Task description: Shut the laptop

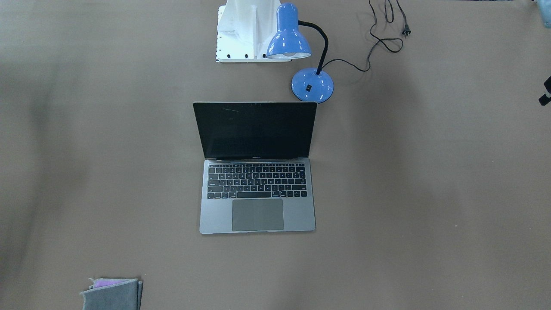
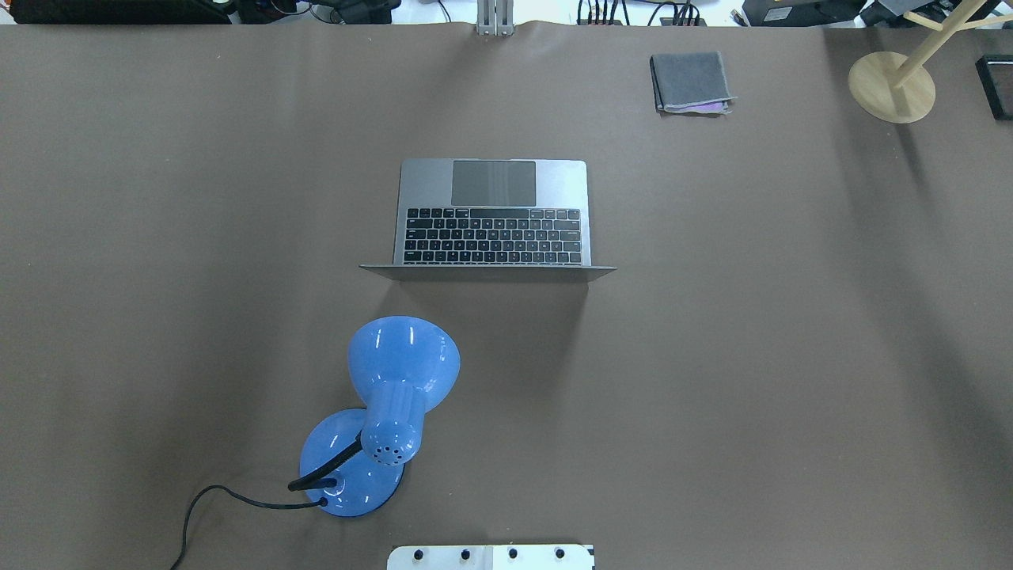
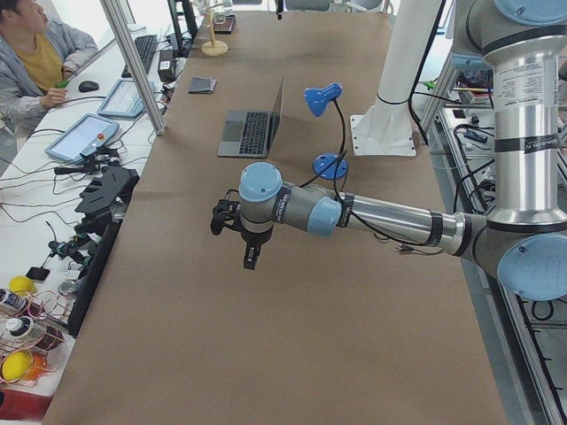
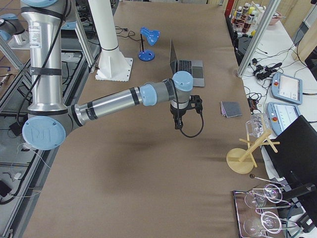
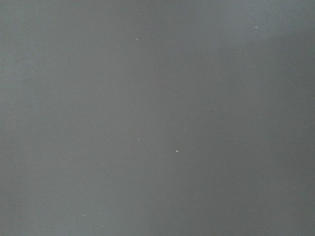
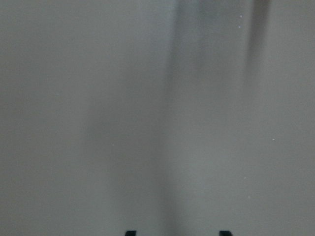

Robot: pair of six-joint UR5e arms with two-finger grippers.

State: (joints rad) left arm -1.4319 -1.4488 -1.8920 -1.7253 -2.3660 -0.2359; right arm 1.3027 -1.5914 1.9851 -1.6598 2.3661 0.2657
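The laptop (image 2: 492,214) sits open mid-table, with a blue lamp (image 2: 396,396) at its seven o'clock in the overhead view. The right gripper (image 6: 177,233) hangs released and empty. The left gripper (image 3: 251,257) is released, too.

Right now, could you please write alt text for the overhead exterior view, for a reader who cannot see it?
An open space-grey laptop sits centred on the brown table, keyboard and trackpad exposed, lid raised. A blue lamp stands nearer the robot on the left; a folded grey cloth and a wooden stand lie far right.
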